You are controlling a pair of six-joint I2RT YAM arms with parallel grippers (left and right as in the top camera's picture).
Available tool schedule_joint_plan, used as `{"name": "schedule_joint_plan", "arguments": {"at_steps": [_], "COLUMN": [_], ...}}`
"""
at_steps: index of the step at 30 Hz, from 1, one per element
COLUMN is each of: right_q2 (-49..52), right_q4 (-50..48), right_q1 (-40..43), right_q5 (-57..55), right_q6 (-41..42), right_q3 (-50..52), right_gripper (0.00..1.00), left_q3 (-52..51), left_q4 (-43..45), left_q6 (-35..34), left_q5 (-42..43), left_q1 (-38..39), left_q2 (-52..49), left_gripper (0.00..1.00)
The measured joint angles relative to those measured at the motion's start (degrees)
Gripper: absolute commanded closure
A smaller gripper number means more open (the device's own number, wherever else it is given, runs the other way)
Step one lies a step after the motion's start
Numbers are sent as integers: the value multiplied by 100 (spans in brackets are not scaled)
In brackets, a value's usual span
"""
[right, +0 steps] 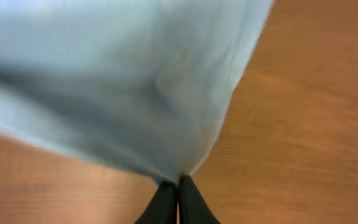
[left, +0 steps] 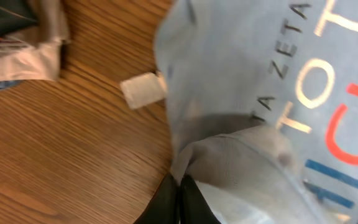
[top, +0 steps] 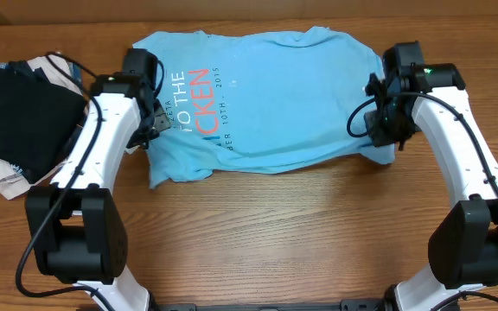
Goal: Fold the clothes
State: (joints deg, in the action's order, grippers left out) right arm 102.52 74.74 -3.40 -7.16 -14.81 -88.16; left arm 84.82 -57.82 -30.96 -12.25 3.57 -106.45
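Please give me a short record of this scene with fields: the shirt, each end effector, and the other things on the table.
shirt: blue T-shirt, spread on the wooden table, lettering up
left end effector: shut, pinching the blue T-shirt near the lettering
right end effector: shut, pinching the blue T-shirt at the opposite end
other things: black garment on lighter clothes, beside the left arm

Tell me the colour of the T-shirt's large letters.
White and orange-red on the T-shirt; best seen in overhead view.
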Motion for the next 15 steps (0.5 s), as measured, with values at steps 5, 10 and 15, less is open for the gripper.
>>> {"name": "schedule_joint_plan", "arguments": {"at_steps": [5, 10, 15], "right_q2": [0, 0, 13], "right_q4": [1145, 1115, -1305], "right_q1": [0, 0, 151], "right_q5": [595, 315, -820], "right_q6": [-323, -116, 511], "right_q3": [4, 9, 26], "right_gripper": [96, 67, 44], "left_q3": [0, 0, 0], "left_q4": [4, 2, 0], "left_q6": [2, 2, 2], "left_q5": [-26, -26, -24], "left_q1": [-22, -20, -20], "left_q2": [0, 0, 0], "left_gripper": [96, 96, 96]}}
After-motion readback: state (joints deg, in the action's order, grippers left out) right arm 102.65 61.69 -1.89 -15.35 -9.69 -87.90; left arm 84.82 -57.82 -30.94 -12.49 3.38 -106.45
